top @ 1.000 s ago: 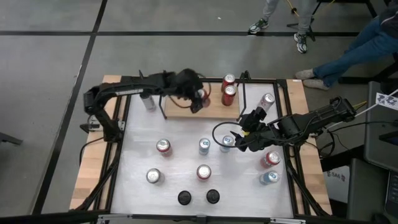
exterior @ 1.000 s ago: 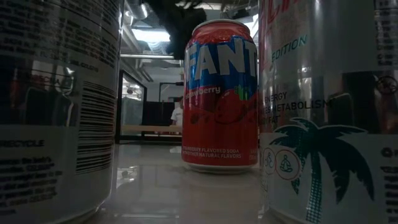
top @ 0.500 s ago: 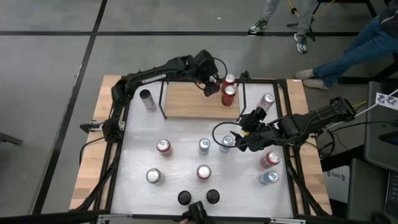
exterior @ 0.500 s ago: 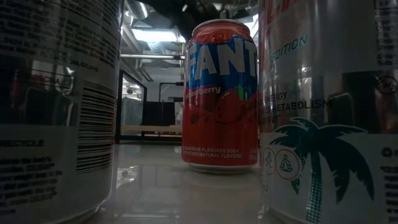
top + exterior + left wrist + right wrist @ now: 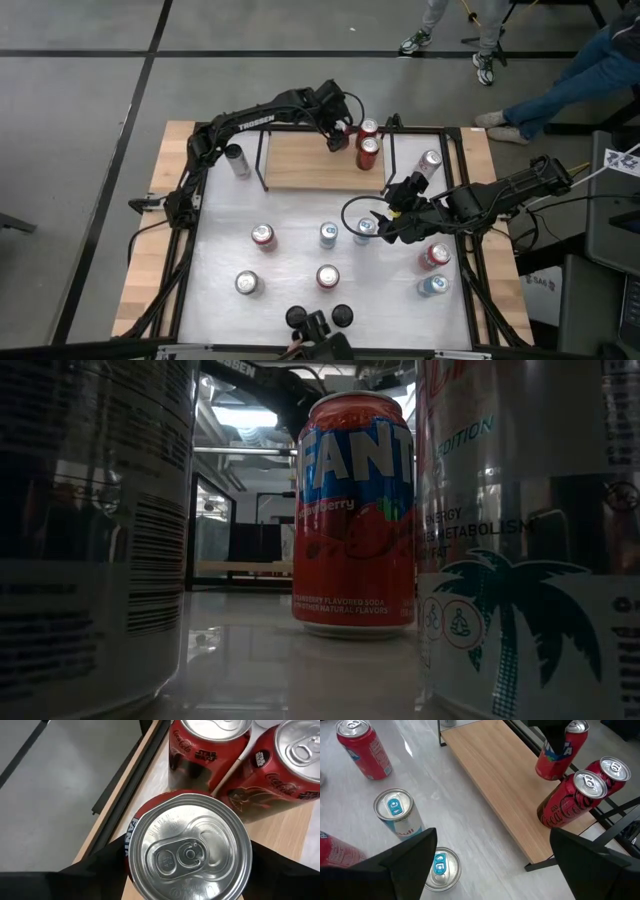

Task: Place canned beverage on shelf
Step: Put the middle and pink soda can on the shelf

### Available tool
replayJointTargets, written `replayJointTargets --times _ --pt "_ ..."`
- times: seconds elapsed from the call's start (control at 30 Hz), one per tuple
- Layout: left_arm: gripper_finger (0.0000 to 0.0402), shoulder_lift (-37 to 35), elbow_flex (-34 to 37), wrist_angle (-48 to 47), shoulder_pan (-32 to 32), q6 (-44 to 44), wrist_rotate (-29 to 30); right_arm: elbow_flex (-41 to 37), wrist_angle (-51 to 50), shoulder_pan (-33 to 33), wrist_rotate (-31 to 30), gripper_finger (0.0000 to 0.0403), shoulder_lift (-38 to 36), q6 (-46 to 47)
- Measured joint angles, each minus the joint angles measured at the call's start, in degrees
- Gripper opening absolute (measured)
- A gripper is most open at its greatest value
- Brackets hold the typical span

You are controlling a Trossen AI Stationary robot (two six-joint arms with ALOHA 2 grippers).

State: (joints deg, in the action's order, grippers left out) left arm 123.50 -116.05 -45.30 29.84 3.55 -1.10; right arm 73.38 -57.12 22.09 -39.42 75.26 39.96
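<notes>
Two red cola cans (image 5: 367, 142) already stand at the right end of the shelf (image 5: 300, 165) in the high view, and the left tool (image 5: 337, 133) now hangs just beside them at the shelf's far edge, having swung across from the shelf's left-middle a second ago and settled there over the last half second; the right tool (image 5: 383, 224) waits over the bench (image 5: 290, 270) by the light-blue cans, unmoved. In the low view a red Fanta can (image 5: 353, 510) stands on the bench between two large near cans, with a piece of dark arm now showing behind its top. The left wrist view shows the carried can (image 5: 189, 850) clamped between the left tool's dark fingers (image 5: 105, 870), lid up, right next to the two cola cans and over the shelf's far edge. The right wrist view shows that can held slightly tilted with its base clear of the board, and the right tool's fingers spread wide, holding nothing. Judging by this, the carry looks finished; lowering and release remain.
</notes>
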Motion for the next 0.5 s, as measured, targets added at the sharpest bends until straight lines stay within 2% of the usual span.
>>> replayJointTargets --times 0.5 --pt "0.0277 0.0 0.0 -4.5 -0.1 -1.5 -0.1 0.0 0.0 0.0 0.0 0.0376 0.0 0.0"
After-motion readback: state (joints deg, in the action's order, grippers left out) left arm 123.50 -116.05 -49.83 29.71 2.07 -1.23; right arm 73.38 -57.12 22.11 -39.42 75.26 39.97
